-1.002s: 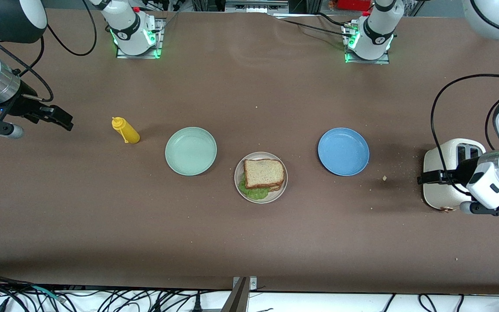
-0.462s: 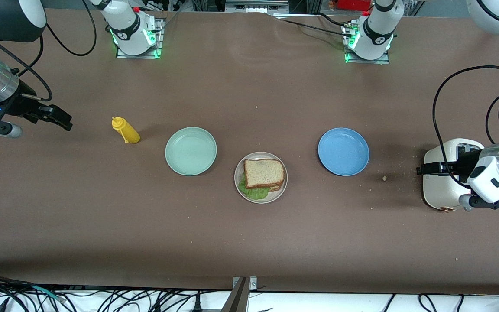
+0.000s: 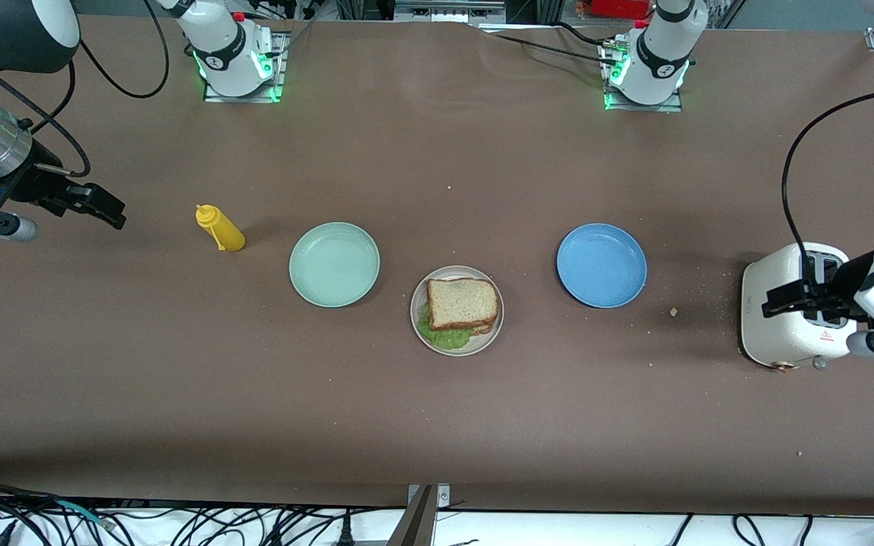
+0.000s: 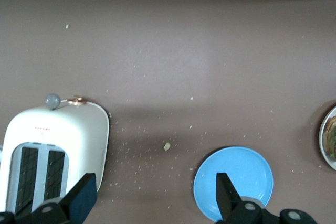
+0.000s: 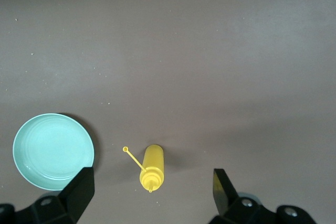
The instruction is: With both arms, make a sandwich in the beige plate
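Pulled back over toaster [image 3: 793,315], left gripper [image 3: 784,299] fingers released; right gripper [image 3: 99,206] released too; sandwich [image 3: 461,305] on beige plate [image 3: 493,331]

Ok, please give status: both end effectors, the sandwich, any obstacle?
Left end effector open, over toaster. Right end effector open, empty, at its table end. Sandwich assembled on beige plate. Nothing in the way.

Both arms are glossy white with black bands at the joints, and loose black cables loop along them. Each base [image 3: 234,57] glows green at its foot, with a small red cap beside it. The left gripper [image 3: 805,299] and right gripper [image 3: 95,205] are matte black, on white and silver-grey wrists.
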Robot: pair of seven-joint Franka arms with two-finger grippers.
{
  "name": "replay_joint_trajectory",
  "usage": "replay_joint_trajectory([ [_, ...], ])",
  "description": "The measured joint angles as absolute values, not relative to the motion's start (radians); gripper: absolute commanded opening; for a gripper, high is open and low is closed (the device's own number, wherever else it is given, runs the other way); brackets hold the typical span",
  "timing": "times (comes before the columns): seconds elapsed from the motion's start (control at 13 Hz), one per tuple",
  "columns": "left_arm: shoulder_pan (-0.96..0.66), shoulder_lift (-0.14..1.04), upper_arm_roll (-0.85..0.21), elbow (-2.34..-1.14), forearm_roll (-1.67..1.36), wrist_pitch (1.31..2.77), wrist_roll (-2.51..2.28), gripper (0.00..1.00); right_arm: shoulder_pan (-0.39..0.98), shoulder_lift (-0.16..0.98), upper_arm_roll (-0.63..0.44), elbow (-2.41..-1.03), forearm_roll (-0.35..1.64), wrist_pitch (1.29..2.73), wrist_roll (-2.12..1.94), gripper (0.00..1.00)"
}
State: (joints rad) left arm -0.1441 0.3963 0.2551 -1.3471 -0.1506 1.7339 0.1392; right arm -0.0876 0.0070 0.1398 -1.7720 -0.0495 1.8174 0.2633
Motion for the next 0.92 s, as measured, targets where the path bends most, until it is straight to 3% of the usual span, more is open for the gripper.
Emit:
replay_joint_trajectory([
  [0.39,-0.133,0.197,0.168,-1.685,-0.067,1.815,0.058,1.0,-0.088,0.007,0.14,-1.771,-0.05,1.817,0.263,1.0],
  [0.92,-0.055,0.099,0.072,-1.734,0.053,1.821,0.047,1.0,-0.088,0.007,0.14,-1.771,-0.049,1.818,0.263,1.0],
])
